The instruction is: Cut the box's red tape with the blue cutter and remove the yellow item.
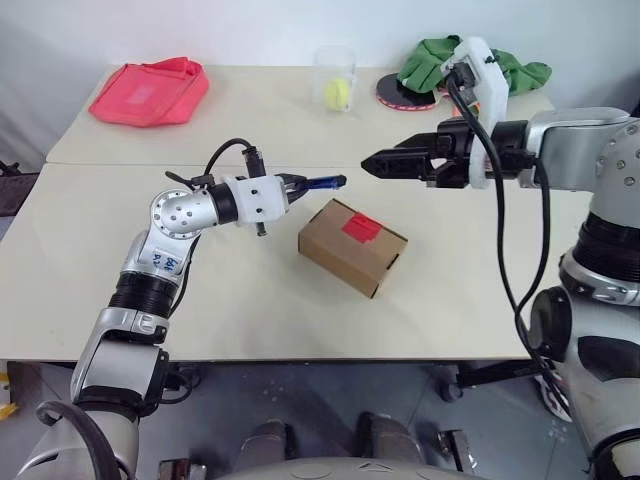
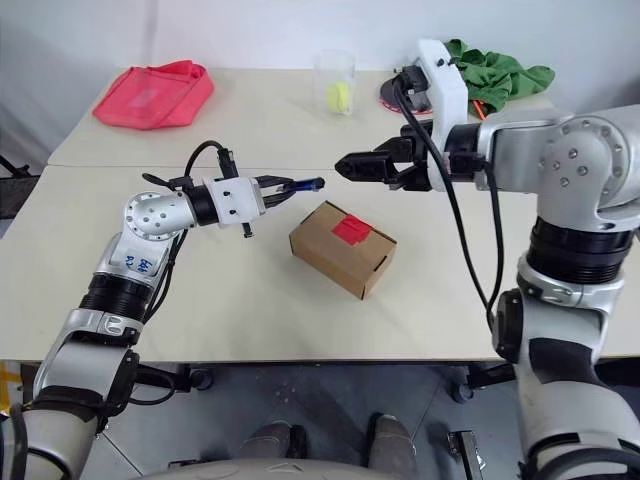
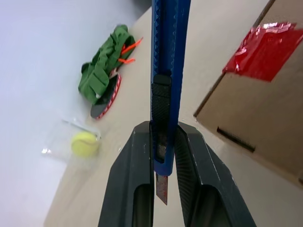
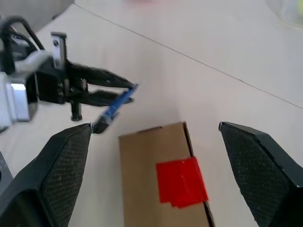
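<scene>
Carton, brown cardboard box [image 1: 352,246], lies closed at frame centre on the desk [image 1: 250,300], red tape [image 1: 362,228] intact on its upper face. Left of it, the left tool [image 1: 296,185] pinches the blue cutter [image 1: 325,183], which points toward the right tool, apart from it. Upper right, the right tool [image 4: 154,137] hangs spread wide above the box. Cutting has not begun; next, probably, the right tool must take the cutter from the left tool. Whatever yellow item the box holds is hidden.

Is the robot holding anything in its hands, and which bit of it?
The left end effector grips the slim blue plastic cutter near its blade end, the body sticking out forward. The right end effector holds nothing.
</scene>
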